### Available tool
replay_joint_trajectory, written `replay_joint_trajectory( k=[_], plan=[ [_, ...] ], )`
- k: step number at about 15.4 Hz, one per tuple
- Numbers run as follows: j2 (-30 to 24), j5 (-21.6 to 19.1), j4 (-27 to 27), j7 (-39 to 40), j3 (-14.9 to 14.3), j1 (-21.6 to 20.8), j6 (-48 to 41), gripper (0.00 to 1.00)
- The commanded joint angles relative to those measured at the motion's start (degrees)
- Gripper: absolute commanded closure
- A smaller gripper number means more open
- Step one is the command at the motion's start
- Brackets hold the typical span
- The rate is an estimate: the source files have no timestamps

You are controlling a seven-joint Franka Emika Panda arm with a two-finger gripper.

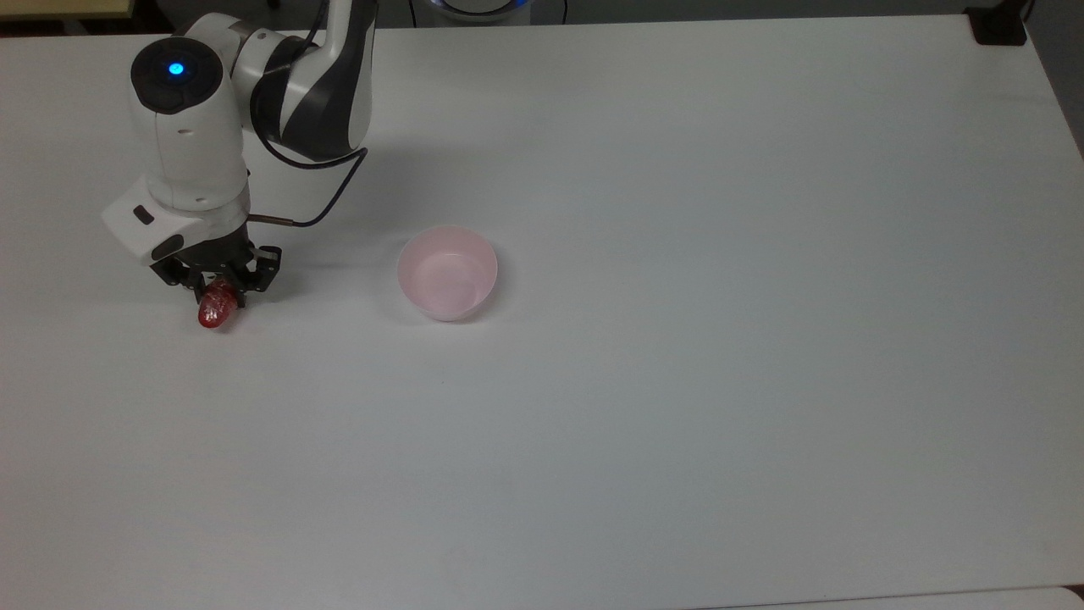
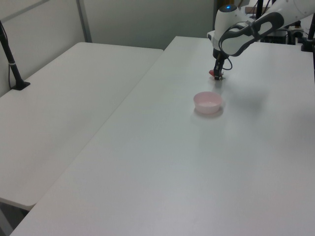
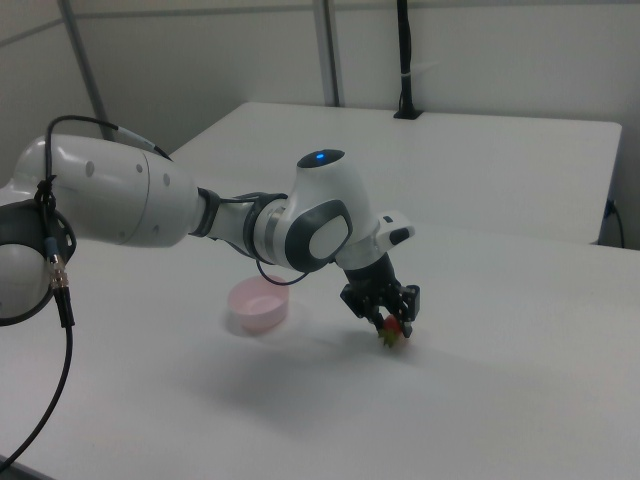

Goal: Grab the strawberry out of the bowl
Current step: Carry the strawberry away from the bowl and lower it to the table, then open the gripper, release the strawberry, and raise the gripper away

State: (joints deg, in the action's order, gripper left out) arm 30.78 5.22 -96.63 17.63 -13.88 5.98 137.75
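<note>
Your bowl (image 1: pixel 447 273) sat empty on the desk (image 1: pixel 677 381), well apart from the tool (image 1: pixel 218 292), which pinched the strawberry (image 1: pixel 217 306) low over the desk; the right view exposed its green cap, pointing down.

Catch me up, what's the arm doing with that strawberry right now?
The arm's pincer is shut on the strawberry and holds it low over the white table, well off to the top view's left of the pink bowl. The bowl sits empty, apart from the arm. In the right view the strawberry hangs at the pincer's tips close to the tabletop; whether it touches the surface cannot be told. So the fruit is out of the bowl and in the grasp.
</note>
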Motion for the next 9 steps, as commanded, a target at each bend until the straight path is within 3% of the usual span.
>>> replay_joint_trajectory(
  k=[1, 4, 7, 9],
  plan=[
    [-1.86, -0.74, -0.14, -1.98, -0.98, -1.76, 0.07, 0.0],
    [-8.26, -0.48, -0.58, -11.7, -0.98, -3.16, -3.34, 0.0],
    [-16.34, 0.31, -0.41, -21.48, 0.34, -5.88, -15.62, 0.0],
    [-22.14, 0.49, -0.49, -22.03, 4.27, -6.25, -25.46, 0.0]
  ],
)
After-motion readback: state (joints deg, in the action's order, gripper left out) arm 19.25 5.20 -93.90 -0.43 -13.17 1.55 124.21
